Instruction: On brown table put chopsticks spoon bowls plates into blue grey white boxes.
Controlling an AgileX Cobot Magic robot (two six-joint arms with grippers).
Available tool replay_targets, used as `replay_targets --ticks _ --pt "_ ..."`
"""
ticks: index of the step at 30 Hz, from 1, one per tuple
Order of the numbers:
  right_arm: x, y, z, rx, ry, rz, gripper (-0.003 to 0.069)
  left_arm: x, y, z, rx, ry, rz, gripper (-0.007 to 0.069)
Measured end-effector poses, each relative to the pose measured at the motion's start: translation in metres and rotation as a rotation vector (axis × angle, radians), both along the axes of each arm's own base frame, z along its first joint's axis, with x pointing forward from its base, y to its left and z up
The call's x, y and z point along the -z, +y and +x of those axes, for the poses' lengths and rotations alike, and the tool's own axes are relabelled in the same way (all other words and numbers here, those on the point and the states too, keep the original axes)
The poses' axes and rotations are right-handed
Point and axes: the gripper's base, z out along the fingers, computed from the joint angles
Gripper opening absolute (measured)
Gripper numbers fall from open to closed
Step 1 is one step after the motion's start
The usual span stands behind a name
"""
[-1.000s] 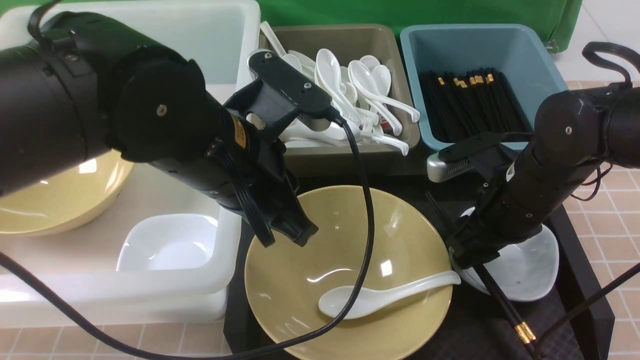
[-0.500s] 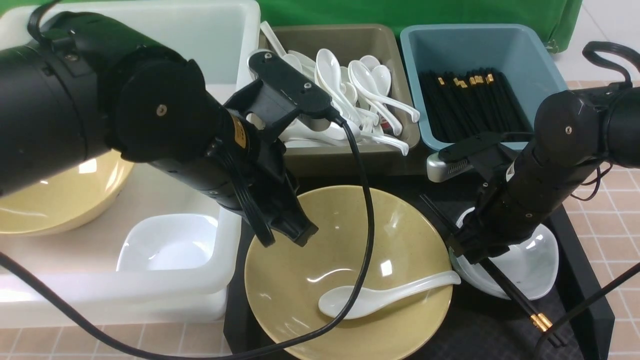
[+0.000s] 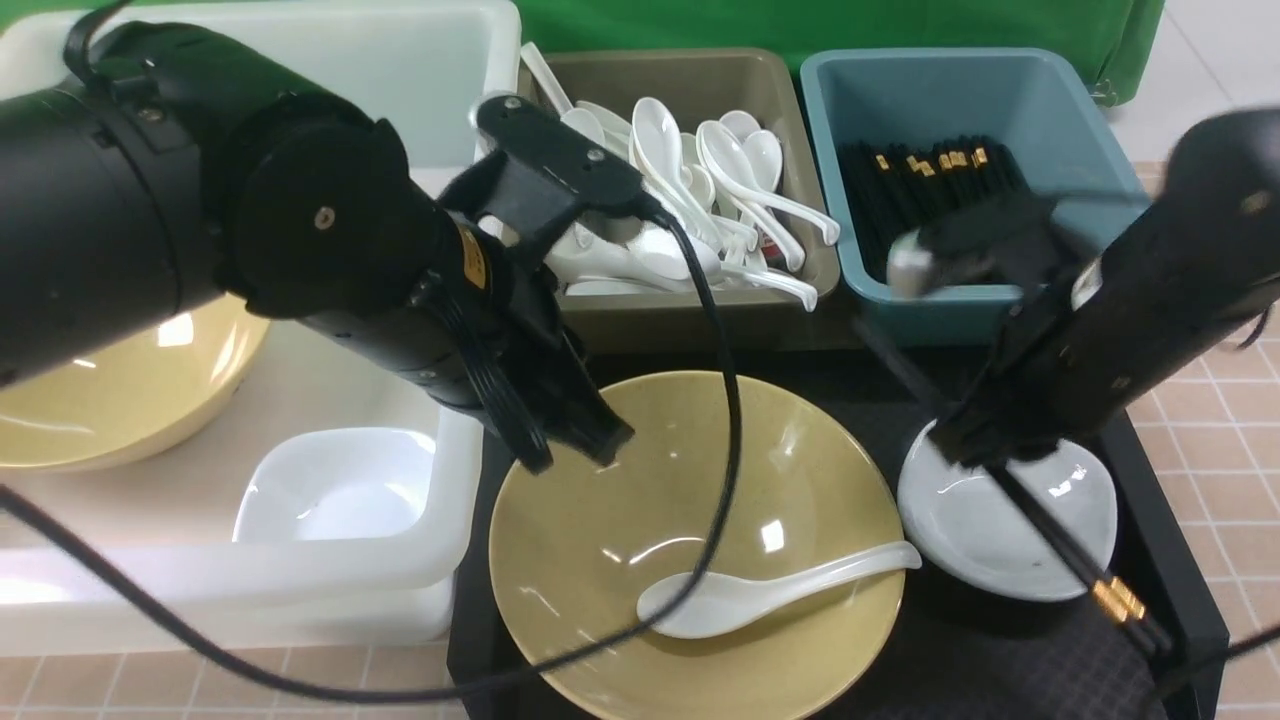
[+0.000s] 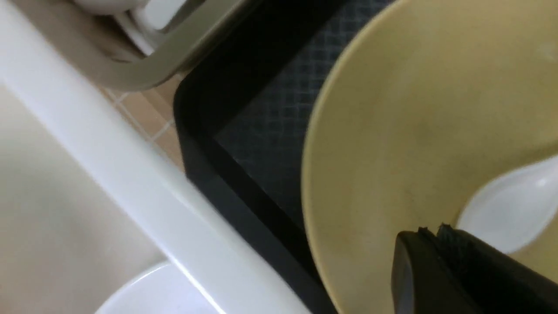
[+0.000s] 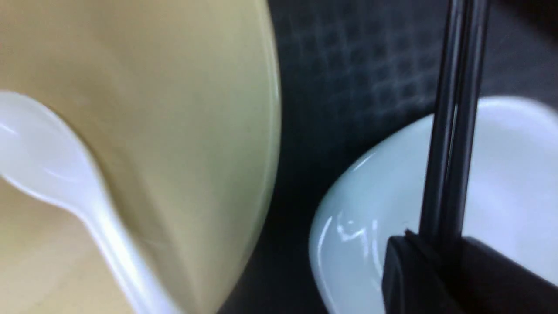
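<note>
Black chopsticks (image 3: 1055, 537): pinched in our right gripper (image 3: 985, 458), over tray's (image 3: 1170, 540) right-edge plate (image 3: 960, 530).
Left gripper (image 3: 575, 450): closed, over bowl (image 3: 600, 560).

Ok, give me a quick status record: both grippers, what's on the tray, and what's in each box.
left gripper: shut, empty, over the yellow bowl near its far-left rim
right gripper: shut on chopsticks, above the white plate
chopsticks: tilted, gold-banded end low
black tray: yellow bowl with spoon inside; white plate
white box: second bowl, second plate
grey box: spoon pile
blue box: stored chopsticks
</note>
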Motion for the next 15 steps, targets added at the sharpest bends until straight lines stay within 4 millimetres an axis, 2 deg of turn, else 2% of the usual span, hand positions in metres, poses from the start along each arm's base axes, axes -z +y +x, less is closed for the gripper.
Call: replay_targets --ticks 4,7,11,13,14,15 --pt "-0.045 -0.001 0.009 -0.008 -0.191 0.013 0.0150 0.005 0.007 0.027 -0.063 -0.031 -0.075 0.0001" --pt "-0.064 -0.002 0.024 0.011 -0.292 0.037 0.0150 -0.001 0.001 0.039 -0.044 -0.075 -0.120 0.0001" --pt "-0.087 -0.011 0.073 0.123 -0.473 0.107 0.0150 -0.033 -0.020 0.068 0.017 -0.214 -0.219 0.0001" --pt "-0.092 -0.015 0.098 0.180 -0.543 0.143 0.0150 -0.047 -0.028 0.083 0.025 -0.271 -0.257 0.0001" --pt "-0.087 -0.019 0.116 0.219 -0.570 0.161 0.0150 -0.054 -0.033 0.092 0.026 -0.302 -0.278 0.0001" --pt "-0.087 -0.019 0.119 0.225 -0.582 0.167 0.0150 -0.055 -0.034 0.094 0.026 -0.307 -0.281 0.0001"
